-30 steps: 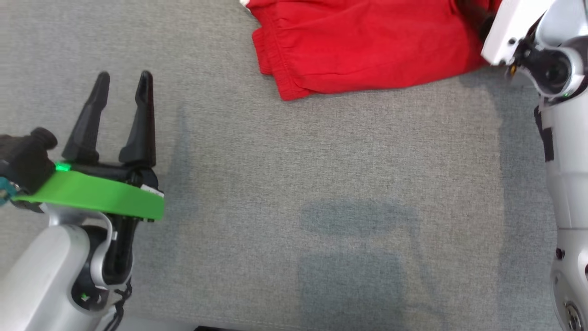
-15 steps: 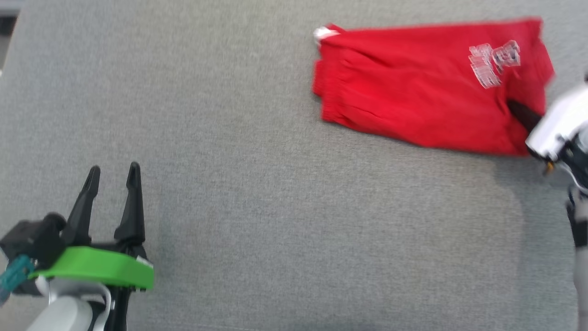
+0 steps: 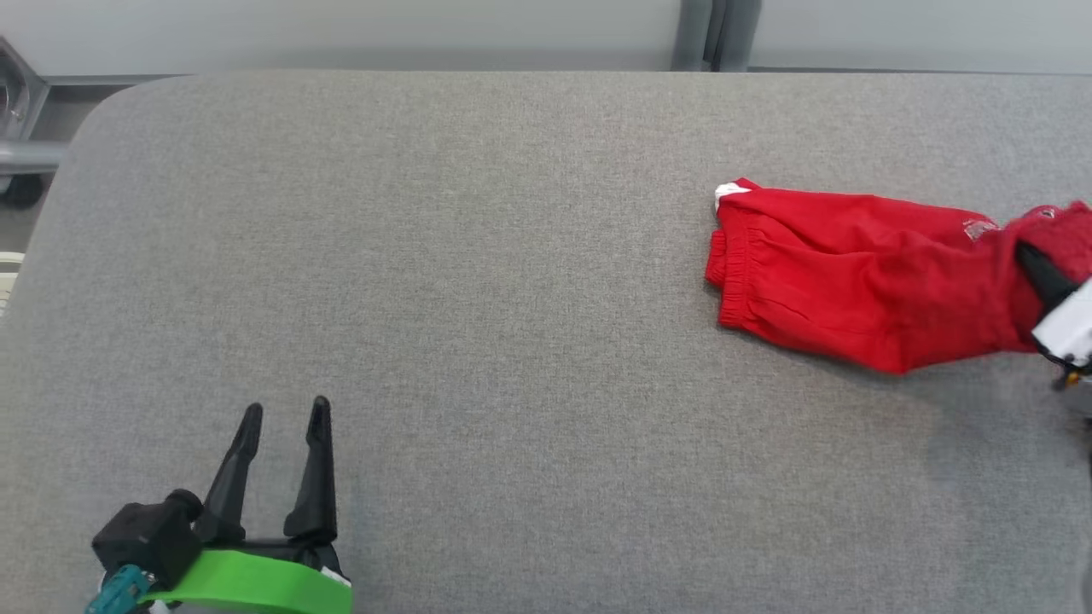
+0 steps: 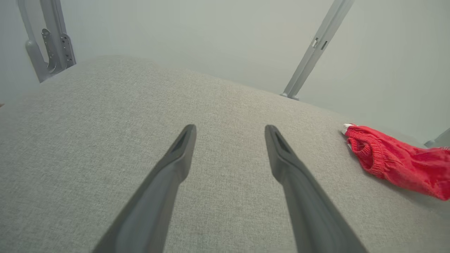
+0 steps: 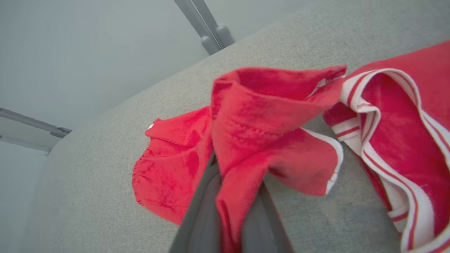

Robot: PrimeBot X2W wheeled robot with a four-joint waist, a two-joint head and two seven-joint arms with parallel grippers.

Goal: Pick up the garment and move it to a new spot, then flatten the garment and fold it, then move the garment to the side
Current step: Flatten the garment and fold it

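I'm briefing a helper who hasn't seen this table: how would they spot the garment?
Start from the wide grey table. On its right side lies the garment, one end pinched by the right gripper. It is the sole bright red thing there, trimmed with white stripes.

Grey fabric-covered table (image 3: 512,298) takes up most of the head view, woven texture, its far left corner rounded. A pale wall (image 3: 341,34) runs behind the far edge. A grey upright post (image 3: 712,34) stands against the wall just past that edge, right of middle. Off the table's left side there is a grey metal rail (image 3: 26,155), a dark wheel (image 3: 19,189) just below it, and a pale item (image 3: 5,277) cut by the frame, too cropped to identify. In the left wrist view the post slants up the wall, small fittings on it, and a grey metal bracket (image 4: 49,42) with bolt holes stands beyond the table's edge at upper left. In the right wrist view a grey bar (image 5: 31,126) crosses the wall at left.
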